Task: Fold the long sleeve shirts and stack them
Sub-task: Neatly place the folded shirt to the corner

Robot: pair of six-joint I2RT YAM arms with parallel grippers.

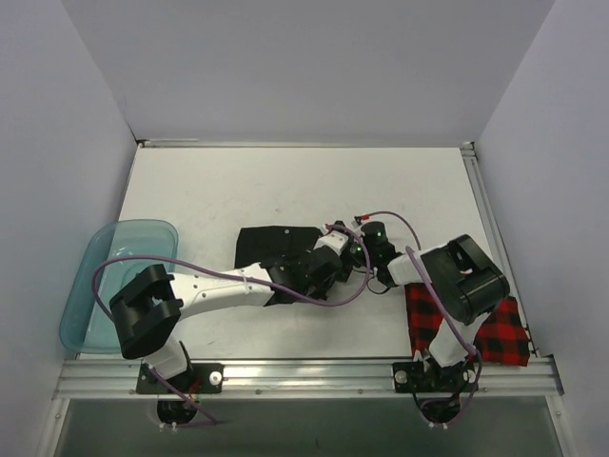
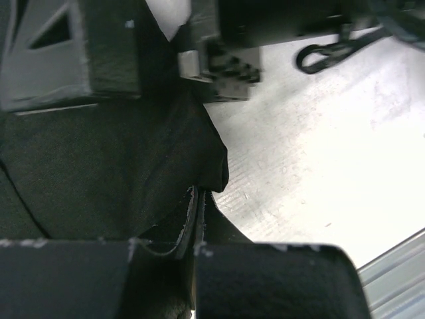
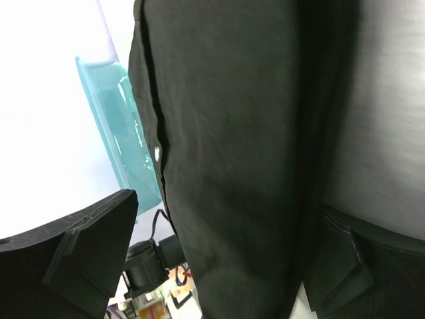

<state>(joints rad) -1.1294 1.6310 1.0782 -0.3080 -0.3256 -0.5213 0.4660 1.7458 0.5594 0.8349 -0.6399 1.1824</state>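
Observation:
The black shirt (image 1: 269, 248) lies bunched at the table's middle. My left gripper (image 1: 322, 259) sits at its right edge. In the left wrist view the gripper (image 2: 196, 219) is shut on a fold of the black shirt (image 2: 99, 173). My right gripper (image 1: 360, 249) is just right of it, and the two meet. In the right wrist view the gripper (image 3: 226, 259) is open, its fingers (image 3: 86, 246) wide apart, with the black shirt (image 3: 232, 133) and a white button (image 3: 157, 153) filling the gap between them. The red-and-black check shirt (image 1: 500, 333) lies at the near right, partly under the right arm.
A translucent teal tub (image 1: 105, 276) stands at the table's left edge and also shows in the right wrist view (image 3: 126, 133). Purple cables loop over both arms. A metal rail (image 1: 304, 373) runs along the near edge. White walls enclose the table.

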